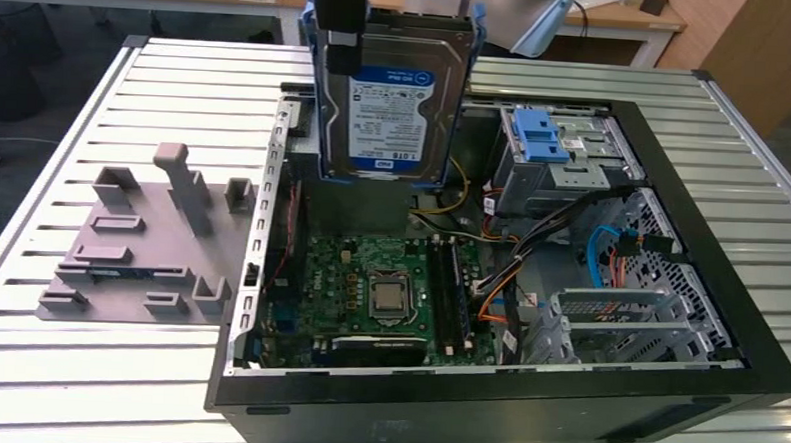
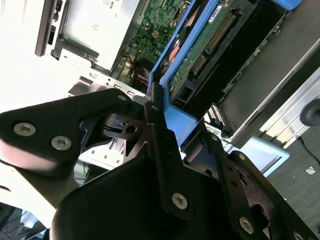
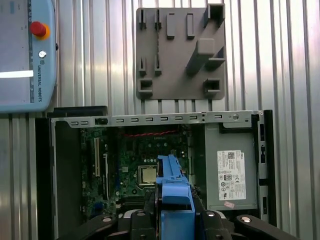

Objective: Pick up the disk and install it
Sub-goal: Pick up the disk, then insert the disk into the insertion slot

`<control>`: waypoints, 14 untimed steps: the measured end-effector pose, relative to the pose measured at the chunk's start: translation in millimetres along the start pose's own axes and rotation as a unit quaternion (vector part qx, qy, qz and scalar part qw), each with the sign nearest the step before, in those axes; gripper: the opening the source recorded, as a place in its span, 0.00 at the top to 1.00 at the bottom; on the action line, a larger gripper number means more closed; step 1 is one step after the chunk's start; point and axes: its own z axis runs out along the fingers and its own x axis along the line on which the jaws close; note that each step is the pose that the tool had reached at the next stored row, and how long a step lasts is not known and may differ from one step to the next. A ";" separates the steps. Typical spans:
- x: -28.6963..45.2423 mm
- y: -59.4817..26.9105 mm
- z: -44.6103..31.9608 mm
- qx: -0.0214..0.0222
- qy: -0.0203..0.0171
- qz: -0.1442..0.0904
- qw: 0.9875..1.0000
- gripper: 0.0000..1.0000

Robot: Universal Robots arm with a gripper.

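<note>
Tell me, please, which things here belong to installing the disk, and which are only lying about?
Belong to the job: the disk, gripped by the hand above the open computer case; the silver cage with a blue latch, probably.
Only lying about: the grey moulded plate beside the case; the pendant with a red button.

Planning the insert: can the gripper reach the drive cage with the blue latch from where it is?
Probably yes. The gripper, shut on the disk, holds it upright above the open case. The cage lies uncovered toward the exterior view's right. Cables run close by.
</note>
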 end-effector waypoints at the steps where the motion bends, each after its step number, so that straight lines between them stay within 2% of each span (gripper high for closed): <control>1: -0.1 -1.5 0.0 0.000 0.000 0.000 1.000 0.64; 14: 0.6 -4.2 0.1 0.000 0.000 0.000 1.000 0.64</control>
